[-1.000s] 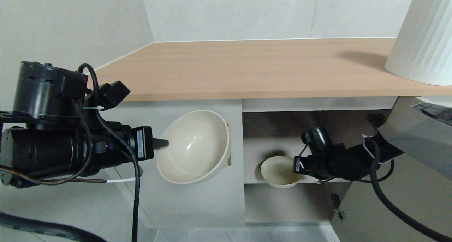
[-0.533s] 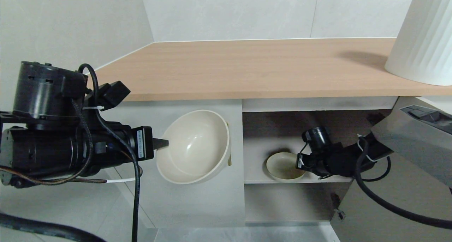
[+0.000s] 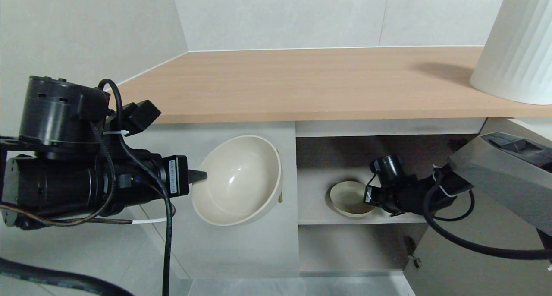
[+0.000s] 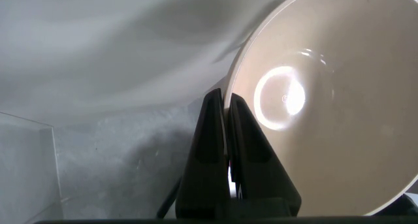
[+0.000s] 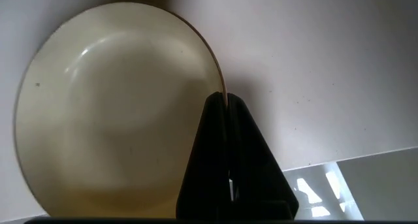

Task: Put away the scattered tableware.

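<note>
Storage run: my right tool (image 3: 370, 196) clamps the small round cream bowl (image 3: 350, 196) by its rim at the white cabinet shelf (image 3: 315, 203) for stowing. My left tool (image 3: 202, 175) pinches the large round cream bowl (image 3: 237, 179), held aside, likely next.

My right gripper (image 3: 367, 196) hides the small bowl's (image 3: 350, 197) right edge. The far white ribbed thing (image 3: 517, 50) is cut off by the edges.
</note>
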{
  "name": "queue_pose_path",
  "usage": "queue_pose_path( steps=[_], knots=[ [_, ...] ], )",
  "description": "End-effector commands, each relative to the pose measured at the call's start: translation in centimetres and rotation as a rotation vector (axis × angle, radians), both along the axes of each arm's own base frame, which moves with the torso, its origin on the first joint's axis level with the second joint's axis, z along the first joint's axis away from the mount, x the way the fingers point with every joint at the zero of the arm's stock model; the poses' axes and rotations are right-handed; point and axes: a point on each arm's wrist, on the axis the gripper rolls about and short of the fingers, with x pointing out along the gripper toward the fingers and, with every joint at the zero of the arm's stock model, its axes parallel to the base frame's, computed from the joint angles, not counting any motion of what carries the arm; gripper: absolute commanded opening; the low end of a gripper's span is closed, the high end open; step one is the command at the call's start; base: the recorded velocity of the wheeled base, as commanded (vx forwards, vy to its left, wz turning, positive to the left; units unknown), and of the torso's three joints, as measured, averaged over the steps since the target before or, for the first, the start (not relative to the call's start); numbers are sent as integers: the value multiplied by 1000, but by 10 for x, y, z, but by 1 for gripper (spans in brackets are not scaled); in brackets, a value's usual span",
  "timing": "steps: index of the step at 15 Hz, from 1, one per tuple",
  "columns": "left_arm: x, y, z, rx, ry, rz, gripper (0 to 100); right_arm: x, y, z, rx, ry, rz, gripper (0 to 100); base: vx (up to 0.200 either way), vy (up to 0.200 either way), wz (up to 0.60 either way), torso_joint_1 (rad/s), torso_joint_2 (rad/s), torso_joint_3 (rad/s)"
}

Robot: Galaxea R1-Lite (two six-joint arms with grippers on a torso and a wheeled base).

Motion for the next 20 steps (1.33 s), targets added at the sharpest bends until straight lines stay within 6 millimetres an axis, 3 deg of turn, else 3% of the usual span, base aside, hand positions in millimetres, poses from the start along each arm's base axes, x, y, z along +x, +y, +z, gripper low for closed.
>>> queue_pose_path(
  steps=[1, 5, 6, 13, 20],
  knots=[
    [1, 0, 0, 0, 1, 1, 0, 2, -2, -3, -2, 5, -5, 0, 0, 0, 0, 0, 0, 0],
    [0, 0, 0, 0, 1, 0, 0, 1, -2, -3, -3, 5, -4, 0, 0, 0, 0, 0, 0, 0],
    [0, 0, 0, 0, 1, 0, 0, 1, -2, -3, -4, 5, -3, 100, 0, 0, 0, 0, 0, 0],
    [0, -1, -1, 2, 4, -3, 0, -2, -3, 4, 0, -2, -3, 100, 0, 0, 0, 0, 0, 0],
    [3, -22, -33, 95, 96, -101, 0, -41, 6, 46, 29, -26, 84, 100, 0, 0, 0, 0, 0, 0]
  ],
)
